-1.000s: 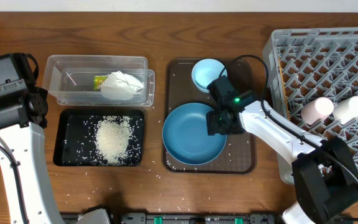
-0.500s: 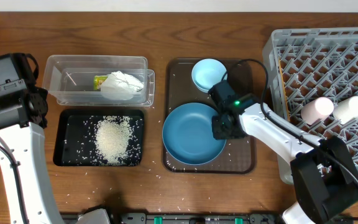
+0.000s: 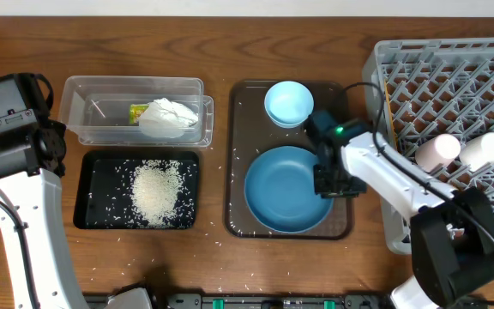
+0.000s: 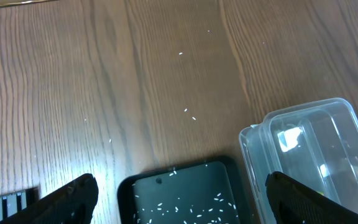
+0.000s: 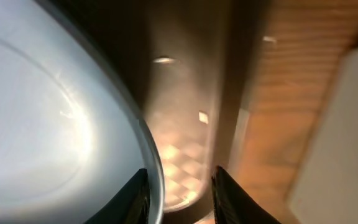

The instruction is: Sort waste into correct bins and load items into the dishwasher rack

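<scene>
The large dark-blue bowl point(image 3: 286, 190) lies on the brown serving tray point(image 3: 238, 154), the small light-blue bowl point(image 3: 288, 103) behind it. My right gripper point(image 3: 328, 176) straddles the big bowl's right rim. In the right wrist view one finger point(image 5: 138, 193) sits against the inside of the bowl point(image 5: 42, 112), and the other stands apart outside with tray showing between. A pink cup point(image 3: 436, 152) and a white cup point(image 3: 483, 148) lie in the grey rack point(image 3: 453, 60). My left gripper point(image 4: 179, 202) is open to the left of the black tray point(image 4: 185, 193).
The clear tub point(image 3: 101, 90) holds a white tissue point(image 3: 168, 118) and a green-yellow wrapper point(image 3: 138, 112). A pile of rice point(image 3: 155, 189) lies in the black tray point(image 3: 88, 215). Stray grains dot the wooden table. The rack's wall stands close to the right of the brown tray.
My right gripper has moved right and narrowed its jaws around the rim. The dark-blue bowl has slid right with it on the brown tray. The left arm has not moved.
</scene>
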Controlling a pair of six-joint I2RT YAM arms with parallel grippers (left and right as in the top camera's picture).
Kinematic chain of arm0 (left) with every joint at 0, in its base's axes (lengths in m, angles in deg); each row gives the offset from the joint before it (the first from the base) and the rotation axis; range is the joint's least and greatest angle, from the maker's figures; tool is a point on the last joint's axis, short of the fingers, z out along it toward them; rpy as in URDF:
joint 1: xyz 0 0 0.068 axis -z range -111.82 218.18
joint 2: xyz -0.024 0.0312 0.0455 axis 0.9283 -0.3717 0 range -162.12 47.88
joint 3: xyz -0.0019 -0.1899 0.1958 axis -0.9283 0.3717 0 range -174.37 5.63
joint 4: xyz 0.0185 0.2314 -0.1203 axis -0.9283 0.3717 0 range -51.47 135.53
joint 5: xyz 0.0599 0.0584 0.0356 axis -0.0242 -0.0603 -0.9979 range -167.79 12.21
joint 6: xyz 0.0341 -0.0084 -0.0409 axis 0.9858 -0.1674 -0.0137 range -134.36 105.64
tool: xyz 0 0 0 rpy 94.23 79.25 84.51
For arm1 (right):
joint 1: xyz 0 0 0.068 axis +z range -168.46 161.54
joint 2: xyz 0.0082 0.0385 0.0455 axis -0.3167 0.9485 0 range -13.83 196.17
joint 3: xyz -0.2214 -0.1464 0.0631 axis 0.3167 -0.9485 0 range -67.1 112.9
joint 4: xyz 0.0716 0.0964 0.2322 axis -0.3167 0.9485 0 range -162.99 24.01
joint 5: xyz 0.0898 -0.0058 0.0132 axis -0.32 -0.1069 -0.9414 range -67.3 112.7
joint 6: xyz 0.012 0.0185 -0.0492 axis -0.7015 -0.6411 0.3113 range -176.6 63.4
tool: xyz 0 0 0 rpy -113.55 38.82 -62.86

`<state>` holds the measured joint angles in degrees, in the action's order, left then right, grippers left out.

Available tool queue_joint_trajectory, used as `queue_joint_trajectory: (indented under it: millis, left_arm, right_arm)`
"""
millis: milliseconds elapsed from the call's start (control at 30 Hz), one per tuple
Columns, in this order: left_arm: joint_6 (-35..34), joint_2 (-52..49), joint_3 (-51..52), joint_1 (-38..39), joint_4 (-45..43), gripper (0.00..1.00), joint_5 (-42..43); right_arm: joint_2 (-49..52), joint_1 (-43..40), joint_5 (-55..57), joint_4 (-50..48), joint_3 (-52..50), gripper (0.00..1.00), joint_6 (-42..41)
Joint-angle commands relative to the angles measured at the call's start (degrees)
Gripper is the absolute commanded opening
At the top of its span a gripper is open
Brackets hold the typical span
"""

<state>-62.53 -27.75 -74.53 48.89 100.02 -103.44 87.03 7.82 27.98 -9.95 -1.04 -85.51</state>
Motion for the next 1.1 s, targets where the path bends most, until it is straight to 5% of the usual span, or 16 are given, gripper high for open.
queue_joint_trajectory:
  millis: [0, 167, 333, 400, 500, 800, 1067]
  left_arm:
    - [-0.13, -0.09, -0.20, -0.20, 0.20, 0.89, -0.50]
    - [-0.13, -0.09, -0.20, -0.20, 0.20, 0.89, -0.50]
    - [-0.13, -0.09, -0.20, -0.20, 0.20, 0.89, -0.50]
    - [-0.13, -0.09, -0.20, -0.20, 0.20, 0.89, -0.50]
    - [-0.13, -0.09, -0.20, -0.20, 0.20, 0.89, -0.50]
    - [-0.13, -0.09, -0.20, -0.20, 0.20, 0.89, -0.48]
    - [-0.13, -0.09, -0.20, -0.20, 0.20, 0.89, -0.50]
  right_arm:
    - [-0.24, -1.22, 2.93, 2.43, 3.98, 0.33, -1.29]
    - [-0.24, -1.36, 3.23, 8.50, 10.45, 0.38, -1.29]
    - [-0.24, 0.48, -8.68, 9.35, 16.96, 0.46, 2.58]
    - [-0.24, 1.90, -12.48, 8.07, 18.60, 0.61, 4.94]
    - [-0.24, 4.81, -17.66, 2.97, 18.99, 0.99, 6.80]
    - [1.46, 17.77, -10.49, -7.10, 18.45, 0.94, 4.96]
    - [7.21, 25.42, -4.96, -6.69, 18.45, 0.77, -1.64]
